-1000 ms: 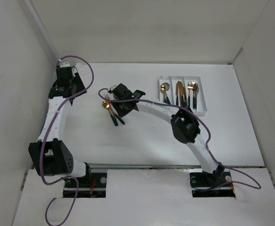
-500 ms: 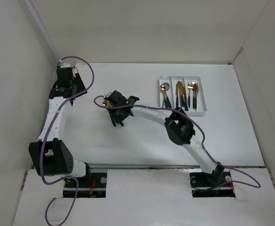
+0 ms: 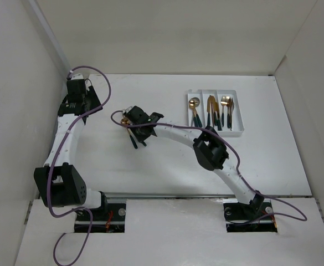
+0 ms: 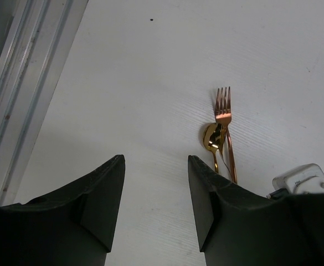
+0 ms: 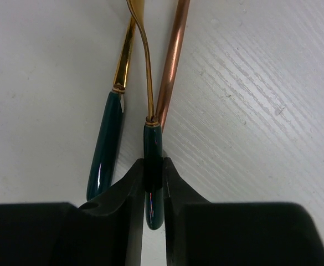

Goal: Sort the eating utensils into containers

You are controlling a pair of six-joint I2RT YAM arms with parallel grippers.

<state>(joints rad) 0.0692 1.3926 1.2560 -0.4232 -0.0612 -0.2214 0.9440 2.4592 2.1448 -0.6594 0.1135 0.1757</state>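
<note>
My right gripper (image 5: 153,174) is shut on the dark green handle of a gold utensil (image 5: 152,141) lying on the table; its head is out of the wrist view. A second green-handled gold utensil (image 5: 107,144) lies just to its left and a copper-toned one (image 5: 173,66) to its right. From above, the right gripper (image 3: 137,126) sits over this small pile. The left wrist view shows the copper fork (image 4: 225,116) and a gold spoon head (image 4: 212,137). My left gripper (image 4: 155,160) is open and empty at the far left (image 3: 76,97). The white three-compartment tray (image 3: 237,95) holds several utensils.
White enclosure walls stand close on the left, back and right. A metal rail (image 4: 18,105) runs along the left wall near my left gripper. The right arm's purple cable (image 3: 117,117) loops beside the pile.
My right gripper has moved left and down over the loose utensils, covering them from above. The left arm has not moved.
</note>
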